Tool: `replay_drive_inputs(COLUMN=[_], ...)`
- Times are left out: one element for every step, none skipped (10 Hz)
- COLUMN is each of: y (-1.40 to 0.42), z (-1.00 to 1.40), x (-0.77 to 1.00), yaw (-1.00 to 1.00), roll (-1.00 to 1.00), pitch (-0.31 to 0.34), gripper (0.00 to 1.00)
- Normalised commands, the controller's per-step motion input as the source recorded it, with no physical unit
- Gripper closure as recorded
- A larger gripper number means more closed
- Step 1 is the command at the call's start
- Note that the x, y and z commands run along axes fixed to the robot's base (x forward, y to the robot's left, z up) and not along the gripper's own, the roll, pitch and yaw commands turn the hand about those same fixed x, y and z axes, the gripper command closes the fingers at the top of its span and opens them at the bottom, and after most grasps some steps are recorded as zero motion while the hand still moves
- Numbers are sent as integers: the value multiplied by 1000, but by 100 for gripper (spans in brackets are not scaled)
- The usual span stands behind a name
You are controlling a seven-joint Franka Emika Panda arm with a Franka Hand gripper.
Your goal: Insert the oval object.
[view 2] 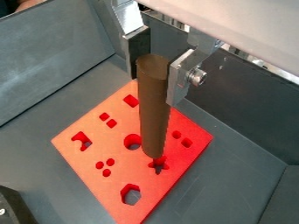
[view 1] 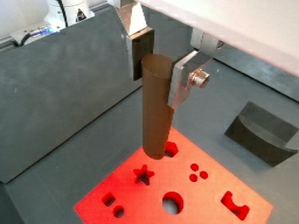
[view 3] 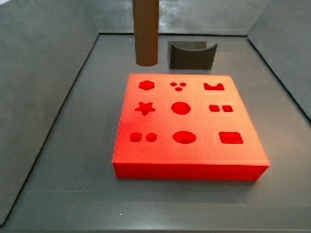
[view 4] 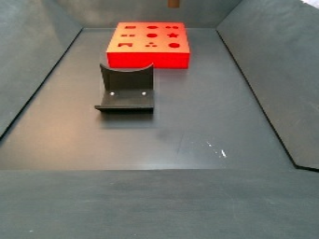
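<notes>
My gripper (view 1: pixel 156 68) is shut on the oval object (view 1: pixel 156 109), a long smooth brown rod, gripping it near its top end and holding it upright; both wrist views show this (view 2: pixel 155 77). The rod (view 3: pixel 145 32) hangs in the air over the far left edge of the red block (view 3: pixel 188 123), clear of it. The block's top has several shaped holes, among them an oval hole (view 3: pixel 184 137) near the front. In a side view only the rod's lower tip (view 4: pixel 173 4) shows, above the block (view 4: pixel 149 44). The gripper itself is out of both side views.
The fixture (view 3: pixel 192 55), a dark L-shaped bracket, stands on the floor just beyond the block and also shows in other views (view 4: pixel 126 89) (view 1: pixel 263 131). Grey walls (view 3: pixel 49 55) close in the floor on the sides.
</notes>
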Motion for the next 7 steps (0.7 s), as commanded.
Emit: replay_drive_inputs(y=[0, -180, -369, -551, -606, -663, -651], z=[-26, -174, -183, -163, -146, -60, -6], x=[77, 186, 349, 520, 617, 669, 663], yaw=[-26, 0, 0, 0, 0, 0, 0], roll=[-29, -33, 0, 86, 96, 147, 189], pitch=[0, -19, 0, 0, 10, 59, 93], gripper=[100, 100, 100, 100, 100, 100, 100])
